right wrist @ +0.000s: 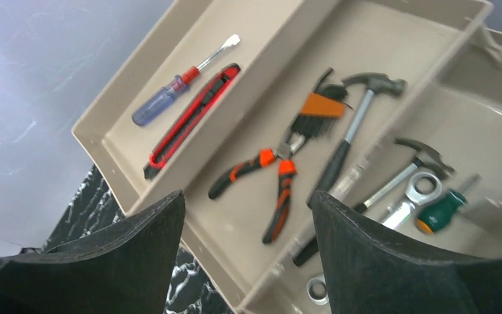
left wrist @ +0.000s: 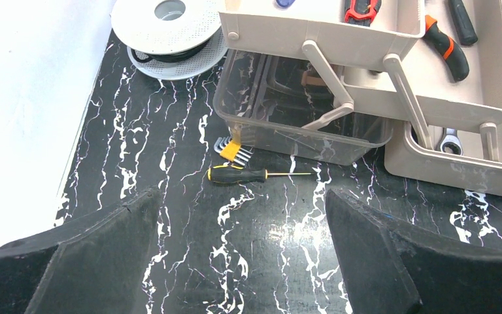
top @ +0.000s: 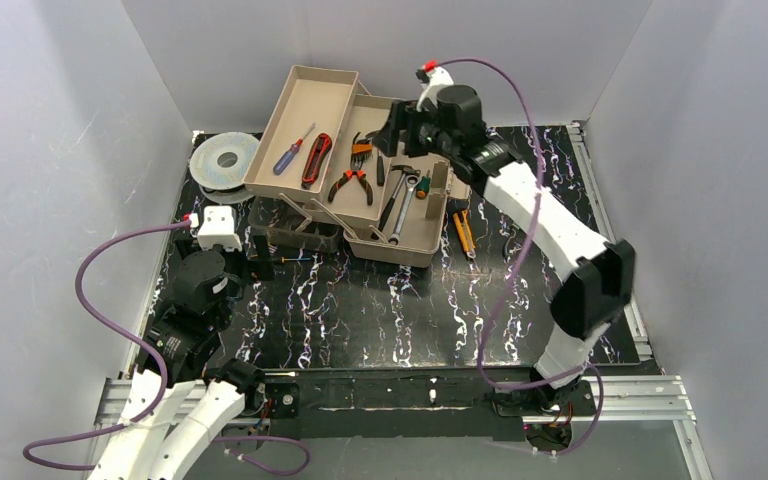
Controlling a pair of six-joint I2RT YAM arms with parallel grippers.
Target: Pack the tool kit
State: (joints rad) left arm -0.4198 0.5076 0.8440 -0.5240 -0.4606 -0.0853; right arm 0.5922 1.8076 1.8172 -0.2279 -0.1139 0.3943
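The tan tool kit (top: pixel 400 235) stands at the back with its cantilever trays (right wrist: pixel 232 33) spread open and a clear plastic bin standing under them. In the trays lie a blue-handled screwdriver (right wrist: pixel 163 104), a red knife (right wrist: pixel 193 121), orange pliers (right wrist: pixel 261 180), hex keys (right wrist: pixel 317 111), a hammer (right wrist: pixel 359 124), a wrench (right wrist: pixel 415 196) and a green screwdriver (right wrist: pixel 441 212). My right gripper (right wrist: pixel 248 193) hovers open over the pliers, holding nothing. My left gripper (left wrist: pixel 242 191) is open and empty, high over the mat, just short of a black-and-yellow screwdriver (left wrist: pixel 235 174).
A second hex key set (left wrist: pixel 234 150) lies against the bin. A round grey spool (top: pixel 224 160) sits at the back left. An orange-handled tool (top: pixel 463 232) lies on the mat right of the box. White walls close in both sides and the back.
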